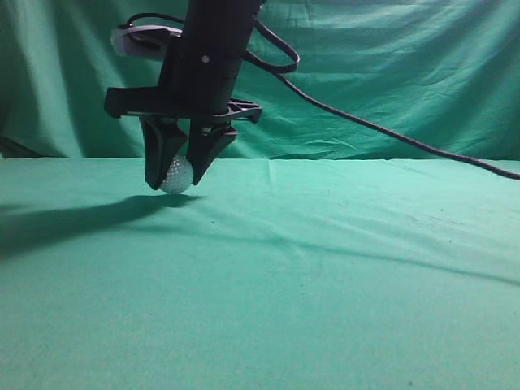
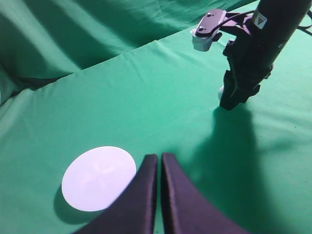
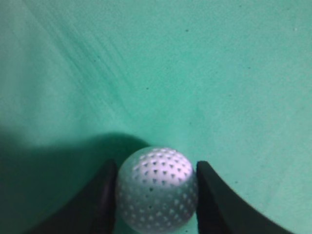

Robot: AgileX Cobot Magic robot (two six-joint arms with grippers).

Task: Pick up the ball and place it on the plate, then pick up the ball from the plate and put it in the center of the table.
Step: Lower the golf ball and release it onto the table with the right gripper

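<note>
A: Black and narrow, the left gripper's (image 2: 159, 168) two fingers sit pressed together with nothing between them, nearest the left wrist camera. Just beyond lies the flat round white plate (image 2: 99, 178), bare on the wrinkled green cloth table (image 1: 325, 276).

B: And the small white dimpled ball (image 3: 157, 187)?

A: Farther off, between the fingers of the right gripper (image 1: 179, 180), whose black pads touch it on both sides (a snug fit in the right wrist view). It sits at table level, well apart from the plate.

B: So which half of the task is this?

A: The pictures alone cannot settle it. Either the ball is being grasped for its trip to the plate, or it is being set down mid-table at the end. If the first, nearly everything remains.
</note>
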